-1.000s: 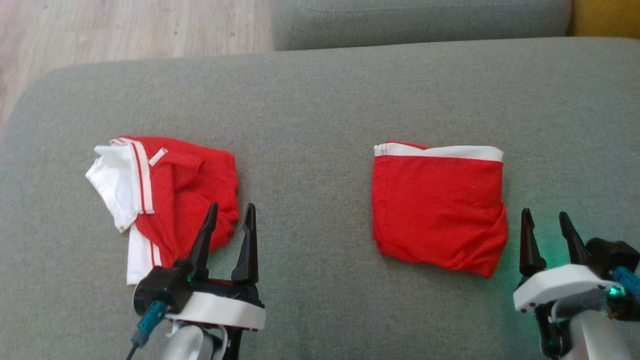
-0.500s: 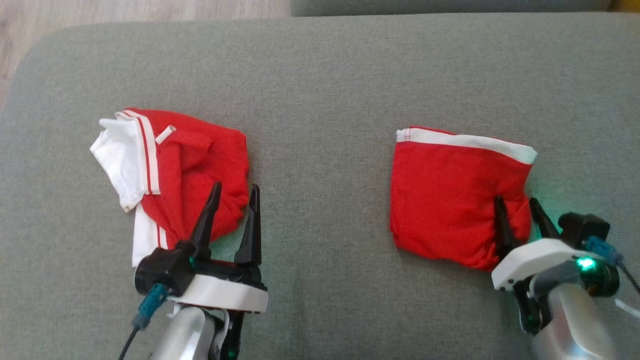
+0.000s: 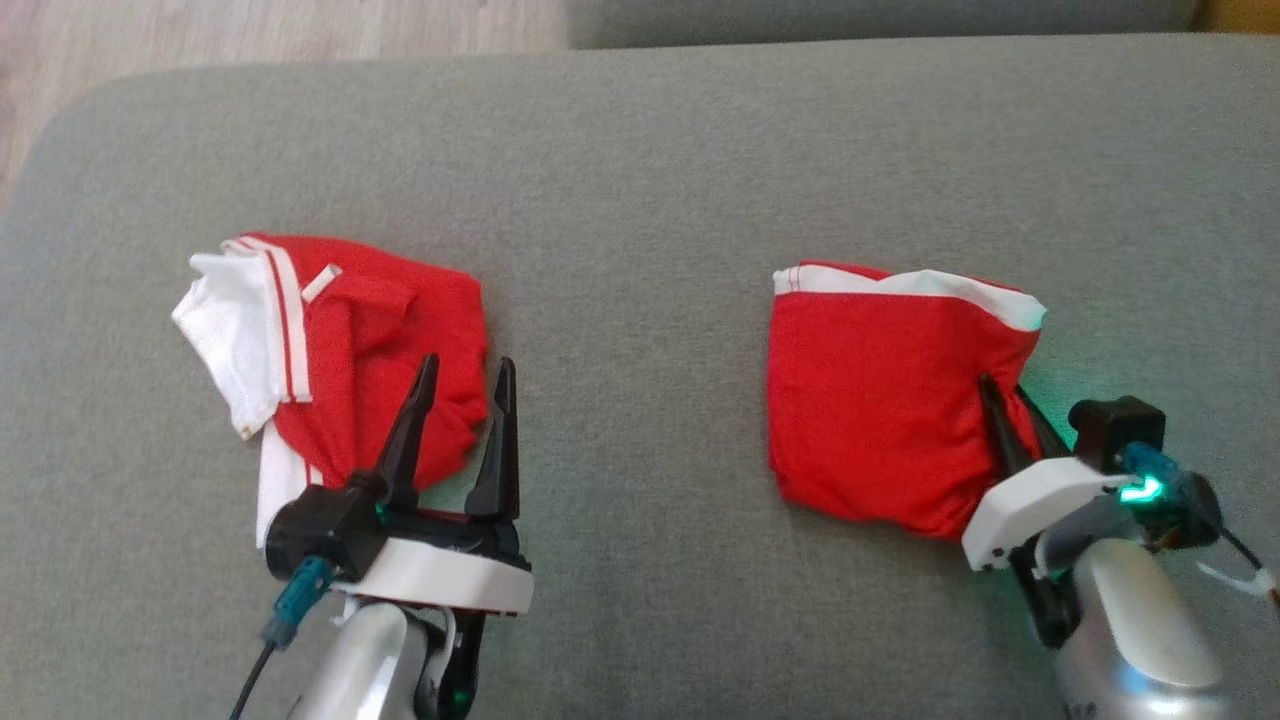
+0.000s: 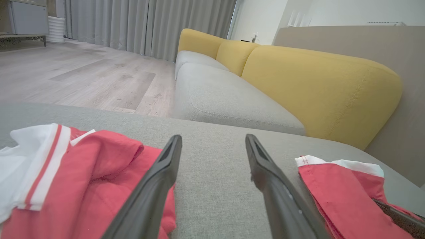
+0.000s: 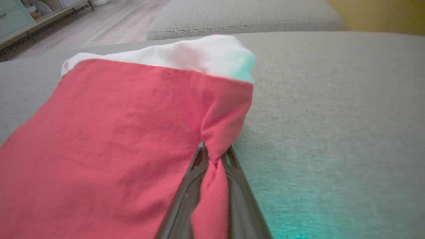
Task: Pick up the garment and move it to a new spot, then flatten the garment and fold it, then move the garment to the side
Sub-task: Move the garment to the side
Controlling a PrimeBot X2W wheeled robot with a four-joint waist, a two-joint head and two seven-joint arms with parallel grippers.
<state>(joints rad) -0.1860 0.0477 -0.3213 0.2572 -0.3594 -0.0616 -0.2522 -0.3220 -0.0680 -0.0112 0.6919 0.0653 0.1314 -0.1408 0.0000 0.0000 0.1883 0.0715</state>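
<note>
Garment [image 3: 370, 330]: crumpled heap at 9 o'clock on the grey cushion [image 3: 640, 170]. Red body is bunched up, with a white sleeve and its red-and-white stripe trim at the heap's 9 o'clock edge. Lettering isn't readable.

Left gripper [image 3: 468, 362]: comes in from 7 o'clock with fingers pointing to 12. Jaws are spread wide and released, with bare cushion between them. One finger overlaps the garment's 5 o'clock edge, the other sits just off it. Can't tell whether it touches the fabric.

Red shorts [image 3: 880, 400]: at 3 o'clock on the same cushion, well apart from the garment, white band along the 12 o'clock edge. Fabric puckers toward the 4 o'clock edge.

Right gripper [image 3: 1003, 385]: comes in from 5 o'clock, angled toward 11. Jaws are clenched on a pinched fold of the shorts at that edge. The right wrist view shows red cloth squeezed between both fingers. A green light glows on the wrist and tints the cushion beside it.
</note>
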